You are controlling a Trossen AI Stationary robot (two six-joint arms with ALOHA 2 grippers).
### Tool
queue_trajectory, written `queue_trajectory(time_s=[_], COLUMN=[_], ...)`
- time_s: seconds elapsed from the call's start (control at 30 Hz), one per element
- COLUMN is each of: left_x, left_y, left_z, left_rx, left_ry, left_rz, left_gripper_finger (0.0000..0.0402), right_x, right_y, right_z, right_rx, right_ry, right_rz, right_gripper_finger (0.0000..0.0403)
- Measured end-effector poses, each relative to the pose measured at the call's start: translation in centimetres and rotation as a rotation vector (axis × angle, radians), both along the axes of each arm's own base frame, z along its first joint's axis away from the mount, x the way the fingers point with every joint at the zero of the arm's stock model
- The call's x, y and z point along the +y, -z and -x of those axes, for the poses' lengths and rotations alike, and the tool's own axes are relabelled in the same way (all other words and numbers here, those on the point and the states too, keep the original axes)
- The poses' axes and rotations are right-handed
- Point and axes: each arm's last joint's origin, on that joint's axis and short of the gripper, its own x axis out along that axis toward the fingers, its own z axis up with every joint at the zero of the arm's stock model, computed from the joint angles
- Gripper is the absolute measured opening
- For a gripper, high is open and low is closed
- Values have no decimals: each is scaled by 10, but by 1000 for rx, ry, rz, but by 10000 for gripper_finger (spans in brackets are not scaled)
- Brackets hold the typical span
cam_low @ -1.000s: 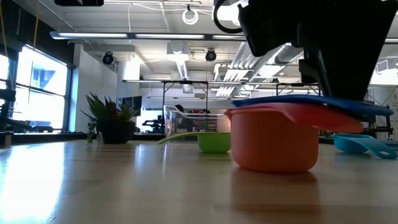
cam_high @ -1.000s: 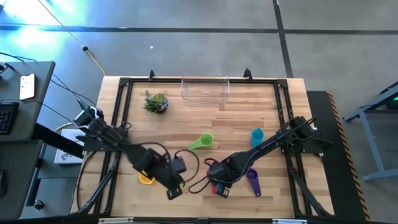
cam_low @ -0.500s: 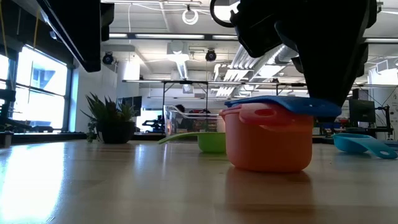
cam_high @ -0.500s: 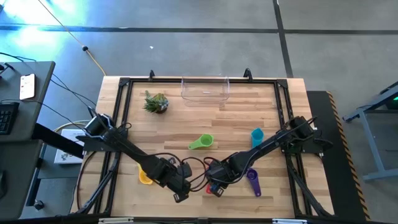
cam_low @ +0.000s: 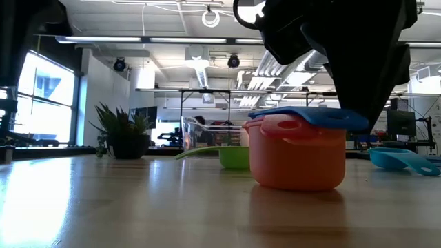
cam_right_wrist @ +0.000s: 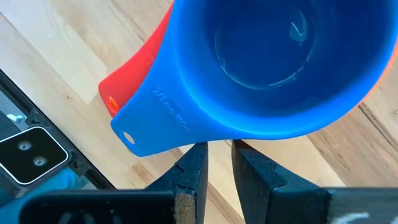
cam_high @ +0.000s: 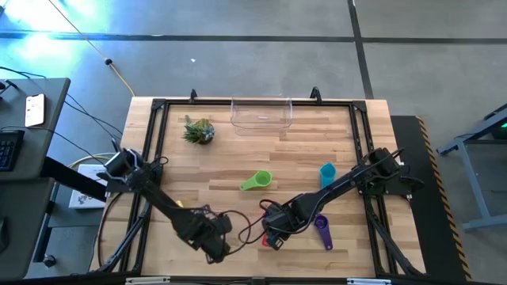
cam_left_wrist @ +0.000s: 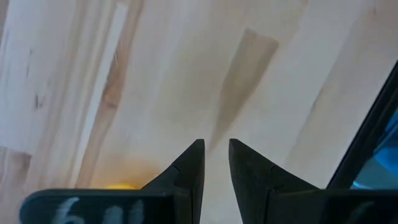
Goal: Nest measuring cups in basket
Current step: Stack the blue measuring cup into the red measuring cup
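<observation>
Across your wooden table, lower centre, the right gripper, jaws nearly clenched and grasping nothing, hovers over the blue cup nested in red, while the left gripper, also empty and narrowly parted, has swung left; basket still empty.

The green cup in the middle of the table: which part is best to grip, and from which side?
Probably its flat handle. The green cup lies alone on the table, handle pointing toward the left arm's side, so coming from above with fingers across the handle looks easiest.
</observation>
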Motion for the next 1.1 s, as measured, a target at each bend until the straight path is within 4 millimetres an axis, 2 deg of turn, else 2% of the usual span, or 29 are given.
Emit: queue_trajectory(time_s=[0.2,0.37,0.53,0.73,0.83,0.93,1.1], left_x=[-13,-7,20,60,72,76,70], left_y=[0,-8,-14,-15,-13,-8,-2], left_z=[15,29,54,92,103,105,92], left_rx=[36,86,24,-136,-225,-337,-519], left_ry=[43,65,17,-128,-196,-232,-243], left_rz=[-7,-49,12,155,224,310,462], left_gripper_finger=[62,62,48,20,14,14,14], right_x=[0,1,1,1,1,-1,-6], right_y=[0,-1,-1,-1,-1,-1,-1], right_z=[0,-1,-2,-2,-2,-3,-7], right_rx=[-2,-10,-15,-16,-16,-12,-17], right_ry=[2,21,24,25,31,56,82], right_rz=[-5,-15,-19,-18,-19,-24,-30], right_gripper_finger=[61,61,61,61,61,61,61])
